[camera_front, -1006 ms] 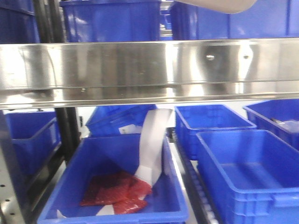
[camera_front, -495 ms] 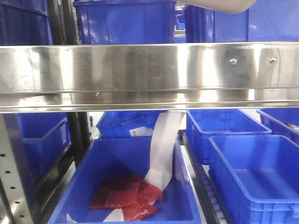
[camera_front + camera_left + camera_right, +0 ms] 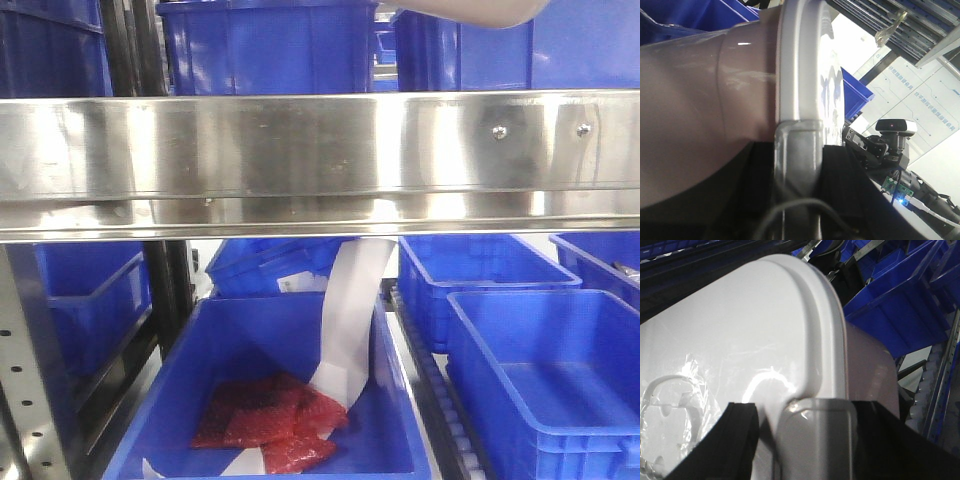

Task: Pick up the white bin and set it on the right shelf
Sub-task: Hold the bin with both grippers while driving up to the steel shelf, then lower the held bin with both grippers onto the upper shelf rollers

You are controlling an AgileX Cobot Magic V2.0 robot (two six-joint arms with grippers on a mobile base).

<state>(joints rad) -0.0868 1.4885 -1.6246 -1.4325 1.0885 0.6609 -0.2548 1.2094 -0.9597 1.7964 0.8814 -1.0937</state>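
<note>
The left gripper (image 3: pixel 796 150) and the right gripper (image 3: pixel 816 427) each clamp a pale finger over the lid rim of the white bin (image 3: pixel 740 340), which is held between them. From the front, the bin's edge shows at the top of the frame, above the steel rail of the right shelf (image 3: pixel 320 150), with blue crates (image 3: pixel 540 370) below.

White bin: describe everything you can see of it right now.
The white bin is a glossy pinkish-white plastic tub with rounded corners. Its flat white lid is on, with a raised rim and a moulded handle recess. Each wrist view shows a grey clip at the lid edge, black hardware beside it; the grip is unclear. The front view shows only a pale sliver, likely its underside, above the shelf.
</note>
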